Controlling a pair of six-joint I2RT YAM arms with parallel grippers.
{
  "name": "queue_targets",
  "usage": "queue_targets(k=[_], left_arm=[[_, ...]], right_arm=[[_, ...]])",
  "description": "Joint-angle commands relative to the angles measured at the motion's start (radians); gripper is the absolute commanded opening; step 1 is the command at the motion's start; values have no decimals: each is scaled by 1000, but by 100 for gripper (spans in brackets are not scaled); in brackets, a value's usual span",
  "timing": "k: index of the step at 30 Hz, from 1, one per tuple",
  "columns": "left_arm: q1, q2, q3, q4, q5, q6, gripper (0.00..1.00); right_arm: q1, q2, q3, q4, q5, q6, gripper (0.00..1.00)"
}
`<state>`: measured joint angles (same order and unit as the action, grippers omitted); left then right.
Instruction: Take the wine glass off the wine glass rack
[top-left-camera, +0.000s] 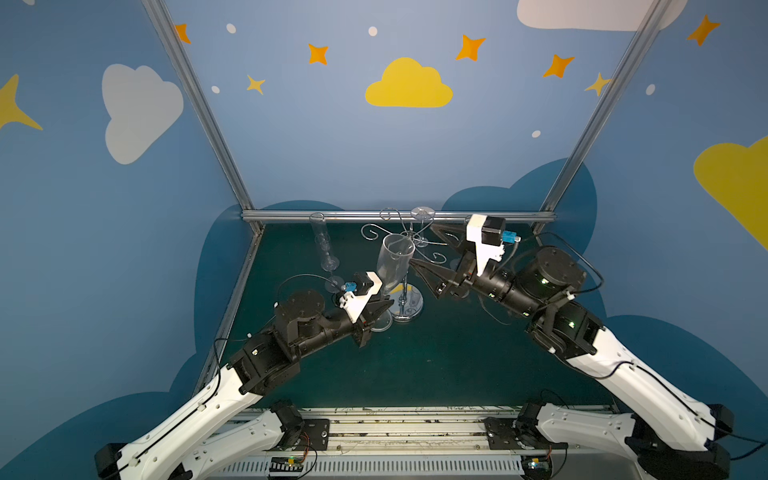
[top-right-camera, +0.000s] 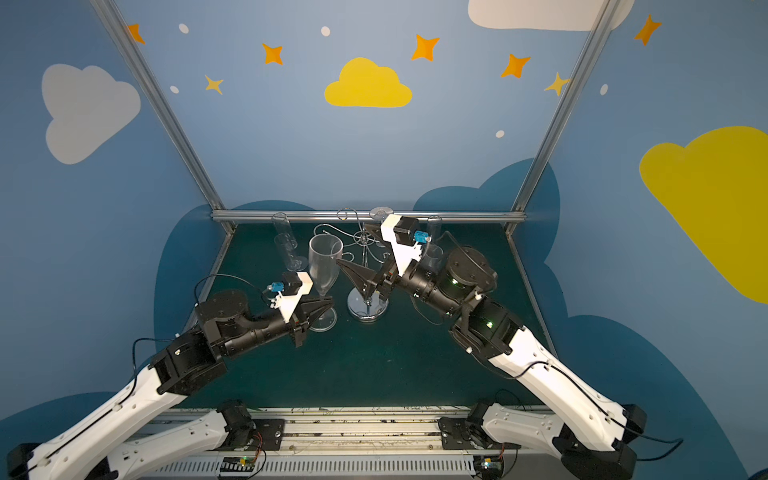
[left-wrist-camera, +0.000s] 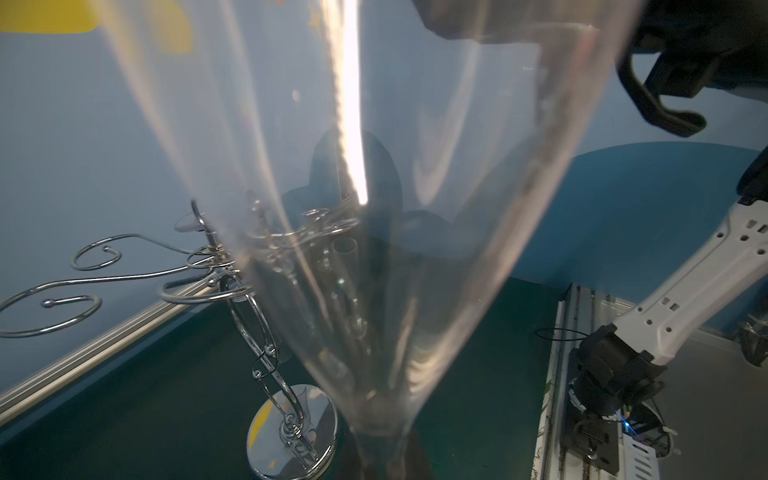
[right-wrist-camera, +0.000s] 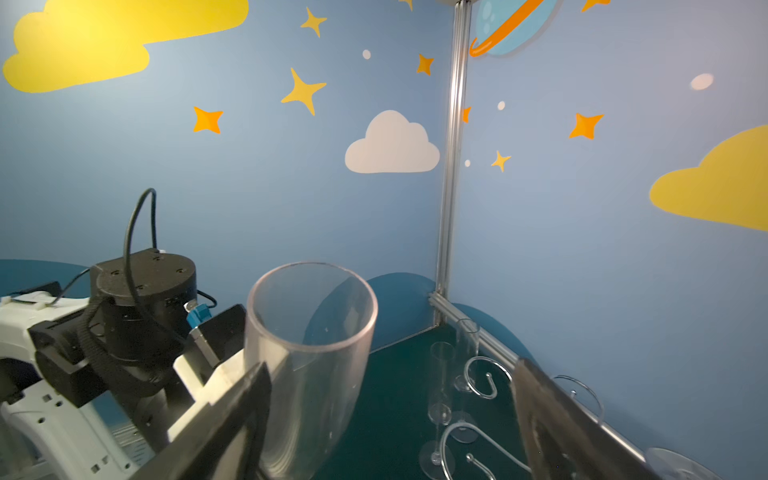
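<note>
A clear wine glass (top-left-camera: 395, 259) (top-right-camera: 325, 259) stands upright beside the wine glass rack (top-left-camera: 408, 306) (top-right-camera: 368, 306), off its arms. My left gripper (top-left-camera: 384, 306) (top-right-camera: 326, 307) is shut on its stem, just above the foot. In the left wrist view the glass bowl (left-wrist-camera: 395, 208) fills the picture and hides the fingers; the rack's mirror base (left-wrist-camera: 291, 432) is close by. My right gripper (top-left-camera: 422, 245) (top-right-camera: 353, 245) (right-wrist-camera: 395, 436) is open and holds nothing. One of its fingers (right-wrist-camera: 232, 424) lies right beside the bowl (right-wrist-camera: 307, 353). A second glass hangs foot-up (top-left-camera: 422, 214) on the rack.
Two clear flutes (top-left-camera: 324, 245) (right-wrist-camera: 442, 390) stand at the back left of the green mat (top-left-camera: 415, 365). The rack's curled arms (right-wrist-camera: 478, 374) (left-wrist-camera: 83, 291) spread between my right fingers. An aluminium rail (top-left-camera: 332, 215) and blue walls close the back and sides.
</note>
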<state>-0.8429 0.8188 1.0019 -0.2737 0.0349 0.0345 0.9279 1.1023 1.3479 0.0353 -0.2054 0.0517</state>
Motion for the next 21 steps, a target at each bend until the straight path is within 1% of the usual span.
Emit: queue_targets(k=[1, 5, 9, 16, 21], left_arm=[[-20, 15, -3, 44, -35, 53, 3], [-36, 22, -14, 66, -52, 56, 3], [-42, 31, -14, 64, -64, 61, 3], [-57, 47, -16, 58, -72, 61, 3], [-66, 54, -13, 47, -78, 64, 3]], right_arm=[[-10, 32, 45, -9, -132, 129, 86], [-15, 54, 38, 13, -144, 192, 85], [-27, 66, 25, 52, -191, 252, 83], [-30, 82, -11, 95, -201, 304, 79], [-30, 89, -13, 73, -186, 300, 72]])
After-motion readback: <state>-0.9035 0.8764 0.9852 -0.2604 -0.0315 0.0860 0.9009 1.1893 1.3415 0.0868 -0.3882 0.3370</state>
